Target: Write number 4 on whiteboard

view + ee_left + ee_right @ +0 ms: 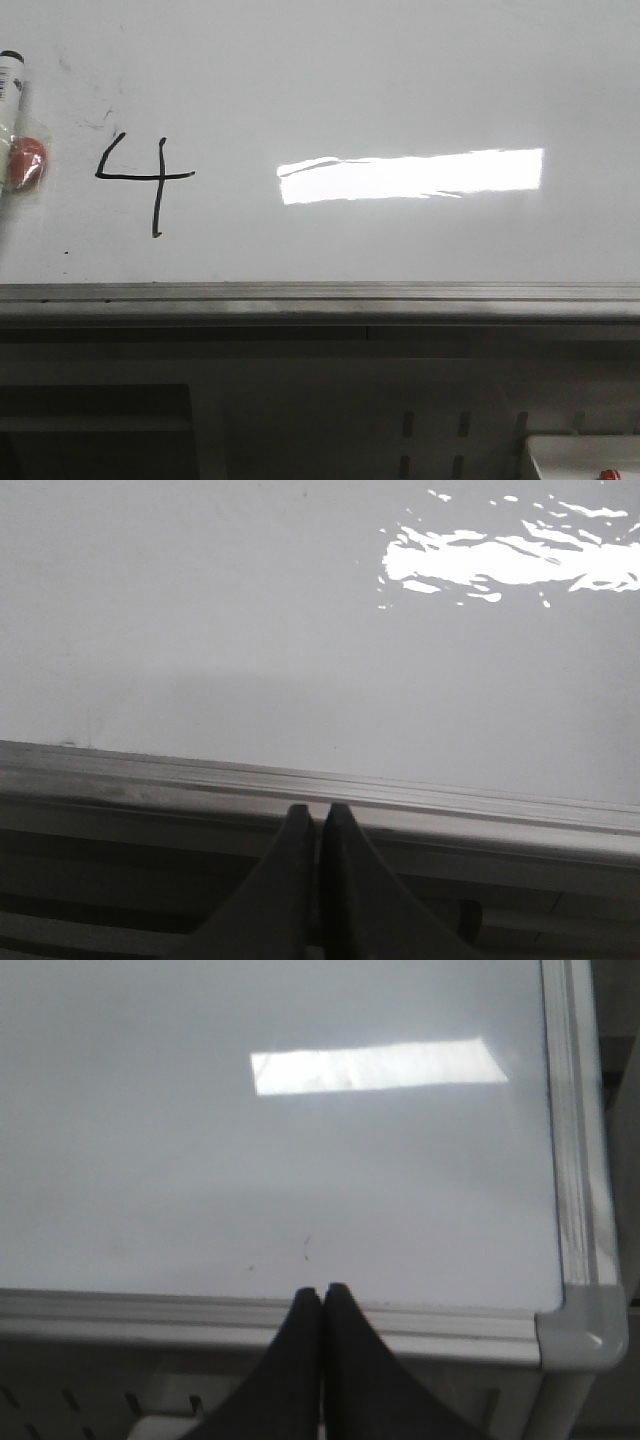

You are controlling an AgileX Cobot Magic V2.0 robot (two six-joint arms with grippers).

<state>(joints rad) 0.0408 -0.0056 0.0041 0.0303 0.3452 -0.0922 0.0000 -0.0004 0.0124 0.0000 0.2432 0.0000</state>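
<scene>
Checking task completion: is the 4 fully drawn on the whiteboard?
Yes: the number 4 shows slanted stroke, crossbar and stem on the whiteboard.

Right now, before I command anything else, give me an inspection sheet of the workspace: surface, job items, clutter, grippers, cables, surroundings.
Surface: whiteboard, glossy, faint smudges, bright rectangular light reflection; grey metal edge strip along the near side.
Job items: number 4 drawn in thin black line on the left part of the board, open top, complete.
Clutter: marker with an orange-red piece beside it at the board's far left edge, partly cut off.
Grippers: left gripper shut, holding nothing, over the near edge strip; right gripper shut, holding nothing, near the board's right corner.
Cables: nothing seen.
Surroundings: slotted metal frame below the board.
</scene>
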